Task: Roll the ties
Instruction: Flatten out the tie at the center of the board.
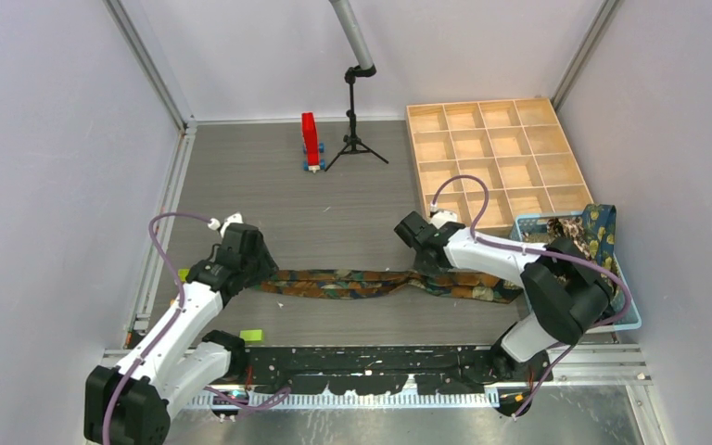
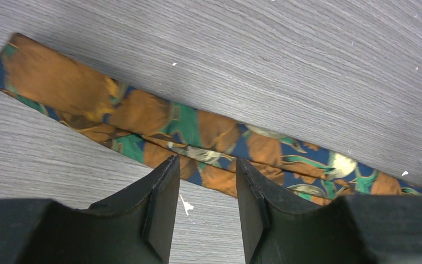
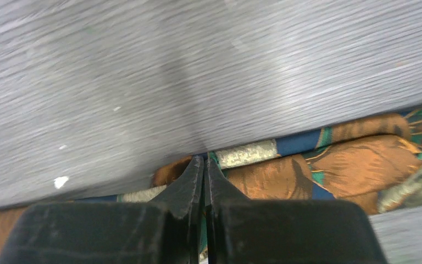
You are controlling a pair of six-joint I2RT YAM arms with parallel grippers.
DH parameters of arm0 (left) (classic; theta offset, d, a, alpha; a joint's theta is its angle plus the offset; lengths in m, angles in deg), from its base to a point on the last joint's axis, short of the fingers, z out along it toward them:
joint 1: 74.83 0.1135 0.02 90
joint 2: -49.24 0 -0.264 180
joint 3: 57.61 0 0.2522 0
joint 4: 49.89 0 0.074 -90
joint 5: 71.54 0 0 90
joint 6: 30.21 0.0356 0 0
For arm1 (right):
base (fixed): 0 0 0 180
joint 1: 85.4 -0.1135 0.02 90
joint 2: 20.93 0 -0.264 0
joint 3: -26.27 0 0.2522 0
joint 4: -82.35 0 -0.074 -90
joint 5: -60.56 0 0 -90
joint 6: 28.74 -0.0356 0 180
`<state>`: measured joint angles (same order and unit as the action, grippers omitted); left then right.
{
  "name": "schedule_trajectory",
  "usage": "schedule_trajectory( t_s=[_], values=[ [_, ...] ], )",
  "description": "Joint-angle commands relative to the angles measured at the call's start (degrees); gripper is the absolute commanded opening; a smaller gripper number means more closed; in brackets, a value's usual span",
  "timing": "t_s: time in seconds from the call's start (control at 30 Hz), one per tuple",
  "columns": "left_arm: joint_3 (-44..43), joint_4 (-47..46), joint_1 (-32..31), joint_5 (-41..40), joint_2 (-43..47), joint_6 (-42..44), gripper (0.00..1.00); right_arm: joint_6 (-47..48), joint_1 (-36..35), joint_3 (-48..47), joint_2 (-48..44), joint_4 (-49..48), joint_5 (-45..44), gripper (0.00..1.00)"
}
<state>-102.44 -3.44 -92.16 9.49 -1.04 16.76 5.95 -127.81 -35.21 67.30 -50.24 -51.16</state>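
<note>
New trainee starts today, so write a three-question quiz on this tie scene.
1. Multiple choice: how does the orange and teal tie lie? A) stretched out on the table; B) rolled up; C) hanging from a gripper.
2. True or false: the right gripper stands wide open.
3. Fill in: the tie's narrow end lies by the ____ gripper.
Key: 1 A; 2 false, its jaws are shut; 3 right, the right gripper.
</note>
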Motion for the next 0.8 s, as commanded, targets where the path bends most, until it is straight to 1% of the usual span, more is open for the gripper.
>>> schedule_trajectory(
  t_s=[0.0, 0.07, 0.13, 0.2, 0.27, 0.37, 0.57, 0.67, 0.77],
  values=[
    [-3.0, -1.0, 0.3, -1.6, -0.3, 1.1, 0.43, 9.7, 1.1, -3.3, -2.9, 6.8, -6.5, 0.08],
    [-3.6, 0.1, 0.3, -2.6, 0.3, 1.6, 0.43, 12.4, 1.1, -3.9, -6.7, 8.2, -3.5, 0.12],
    [-3.7, 0.6, 0.4, -3.7, 1.2, 2.0, 0.45, 13.4, 0.9, -4.3, -10.6, 10.0, -0.2, 0.20],
    [-3.7, 1.5, 0.4, -5.2, 1.9, 2.0, 0.47, 14.0, 0.8, -4.5, -14.0, 11.7, 2.6, 0.31],
    [-3.5, 2.3, 0.5, -6.7, 2.2, 2.0, 0.48, 13.9, 0.7, -4.2, -16.7, 12.2, 5.5, 0.35],
    [-3.4, 2.7, 1.0, -8.2, 2.3, 2.0, 0.50, 13.2, 0.7, -2.2, -18.4, 7.9, 10.3, 0.34],
    [-4.6, 2.2, 3.9, -7.2, -0.1, 2.5, 0.50, 11.9, 0.6, -0.2, -11.9, -1.7, 16.5, 0.23],
    [-4.1, 0.9, 5.9, -4.2, -2.3, 1.6, 0.48, 11.6, 0.6, 1.1, -8.1, -4.6, 16.8, 0.20],
    [-2.7, -0.7, 6.4, -2.3, -4.5, -1.0, 0.45, 11.0, 0.7, 2.8, -5.9, -5.4, 16.1, 0.19]
  ],
)
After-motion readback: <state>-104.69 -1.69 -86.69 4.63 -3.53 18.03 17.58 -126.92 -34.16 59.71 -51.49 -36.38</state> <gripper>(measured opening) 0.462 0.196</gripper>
